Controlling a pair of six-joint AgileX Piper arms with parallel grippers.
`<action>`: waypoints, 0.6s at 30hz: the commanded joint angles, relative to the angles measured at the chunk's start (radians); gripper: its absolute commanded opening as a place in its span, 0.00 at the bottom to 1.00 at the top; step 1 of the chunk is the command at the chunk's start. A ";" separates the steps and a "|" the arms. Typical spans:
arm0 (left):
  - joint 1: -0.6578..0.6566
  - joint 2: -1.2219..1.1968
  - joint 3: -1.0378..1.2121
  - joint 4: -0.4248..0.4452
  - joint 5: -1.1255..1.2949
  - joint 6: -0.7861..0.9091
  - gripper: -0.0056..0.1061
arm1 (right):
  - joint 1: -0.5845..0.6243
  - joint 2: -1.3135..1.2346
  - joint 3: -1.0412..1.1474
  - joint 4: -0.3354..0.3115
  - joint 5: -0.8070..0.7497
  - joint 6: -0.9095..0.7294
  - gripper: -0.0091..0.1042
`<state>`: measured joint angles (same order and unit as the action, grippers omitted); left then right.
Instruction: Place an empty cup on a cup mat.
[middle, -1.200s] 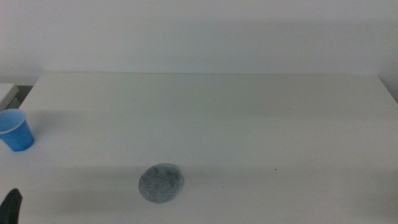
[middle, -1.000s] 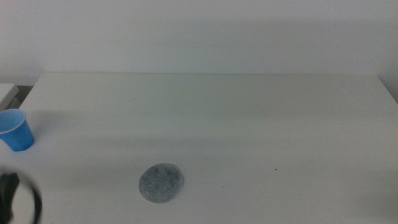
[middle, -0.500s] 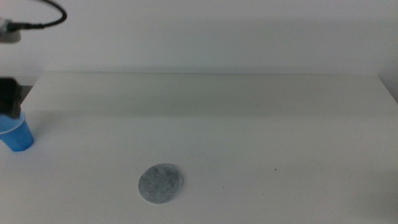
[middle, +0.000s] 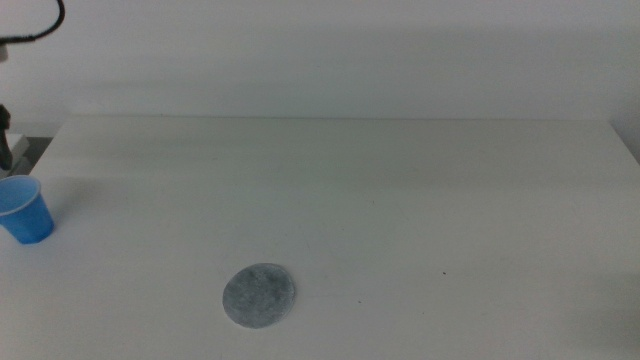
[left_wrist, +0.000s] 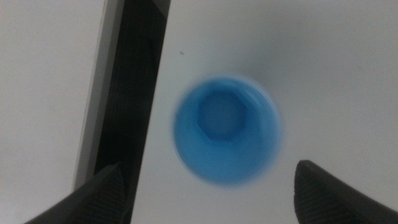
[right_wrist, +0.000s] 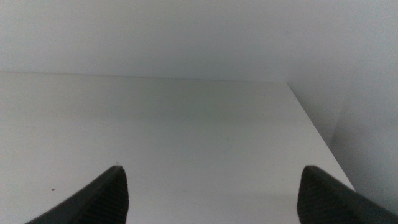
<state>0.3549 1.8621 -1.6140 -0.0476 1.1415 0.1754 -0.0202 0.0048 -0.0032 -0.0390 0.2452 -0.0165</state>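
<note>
**Left gripper over the blue cup, nothing gripped yet**

I have the left gripper (left_wrist: 208, 186) poised directly above the cup (middle: 25, 209), its jaws spread wide with the cup seen between them and touching neither; in the middle view only a sliver of that arm shows at the left edge, just above the cup. The cup stands upright at the far left of the white table (middle: 400, 200), near its edge, and the left wrist view looks straight down into it (left_wrist: 225, 129); it looks empty. The cup mat (middle: 259, 295) lies flat toward the front of the table, well apart from the cup and to its right. The right gripper (right_wrist: 211, 193) waits with jaws apart over bare table at the right side.

I judge the cup light, thin-walled and easy to squash or tip; smooth plastic may slip; I would close gently across the upper wall just below the rolled rim, where the taper helps hold it and the rim stiffens it; a hard squeeze could buckle it.
</note>
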 joint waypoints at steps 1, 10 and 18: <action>0.021 0.044 -0.018 -0.031 -0.044 0.031 0.89 | 0.002 -0.005 0.003 -0.007 -0.007 -0.004 0.90; 0.039 0.196 -0.018 -0.041 -0.161 0.038 0.86 | 0.002 -0.005 0.003 -0.007 -0.007 -0.004 0.90; 0.046 0.239 -0.032 -0.135 -0.128 0.045 0.15 | 0.002 -0.005 0.003 -0.007 -0.007 -0.004 0.90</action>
<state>0.3910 2.1117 -1.6297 -0.1515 1.0044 0.2255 -0.0202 0.0048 -0.0032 -0.0390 0.2452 -0.0165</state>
